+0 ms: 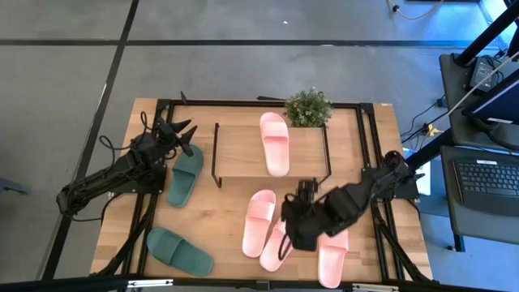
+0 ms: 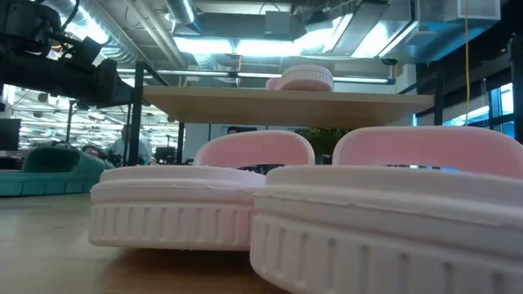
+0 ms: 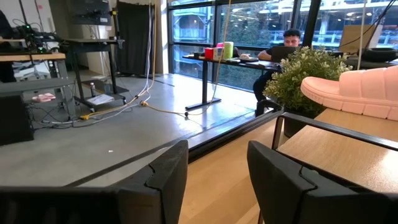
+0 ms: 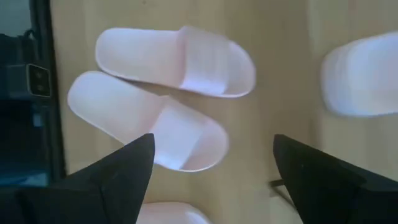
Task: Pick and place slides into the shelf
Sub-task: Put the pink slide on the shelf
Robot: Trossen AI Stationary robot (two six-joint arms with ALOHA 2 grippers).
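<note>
Looking down, you have a light wood table with a black frame on a grey floor, a desk with a laptop off its right edge. Through the left wrist camera you see a glass-walled room where a person sits at a far desk.

Take the shelf as your landmark: a low rack with a pale wood top and thin black legs at the table's back centre. Left of it, your left gripper hovers with its fingers apart and nothing between them, over a dark green slide; a second green slide lies nearer the front-left corner. One light pink slide sits on the shelf top, near its middle, beside a small potted plant behind the shelf's right corner. In front of the shelf lie three more pink slides, soft, wide-strapped and open-toed, the two nearest the shelf's middle touching side by side. Your right gripper hangs above them, its fingers spread wide and empty.
</note>
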